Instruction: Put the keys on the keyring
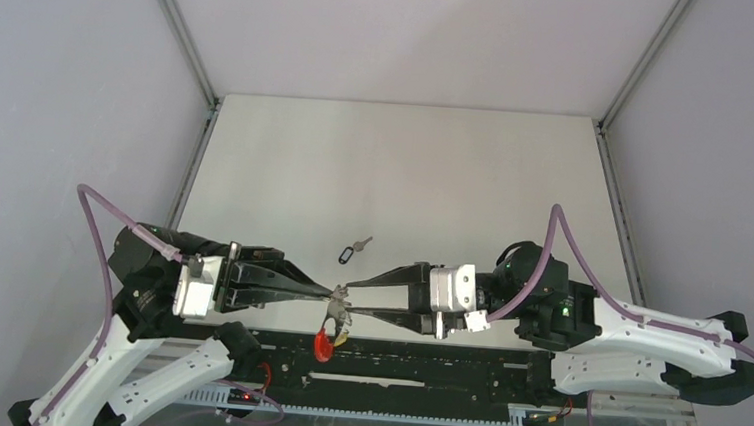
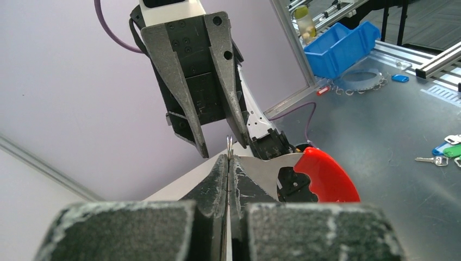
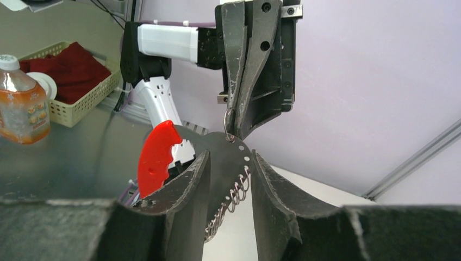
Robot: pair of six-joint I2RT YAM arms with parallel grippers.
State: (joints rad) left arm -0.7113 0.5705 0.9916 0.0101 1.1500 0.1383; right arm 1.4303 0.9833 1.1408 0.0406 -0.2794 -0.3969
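The keyring hangs in the air between my two grippers, above the table's near edge. Its red curved band (image 1: 323, 346) (image 2: 326, 174) (image 3: 156, 157) points down, and a row of silver wire rings (image 3: 236, 190) lines its grey metal plate (image 3: 225, 157). My left gripper (image 1: 335, 292) (image 2: 229, 160) (image 3: 235, 133) is shut on one wire ring at the plate's top. My right gripper (image 1: 350, 298) (image 3: 230, 156) (image 2: 224, 149) is open, its fingers on either side of the plate. A key with a black tag (image 1: 353, 250) lies on the table just beyond. Something small and yellowish (image 1: 341, 338) hangs beside the red band.
A black rail (image 1: 392, 369) runs along the near edge under the keyring. Outside the enclosure are a blue bin (image 2: 340, 46), loose tagged keys (image 2: 448, 149), a basket of red cloth (image 3: 70, 81) and an orange bottle (image 3: 22, 103).
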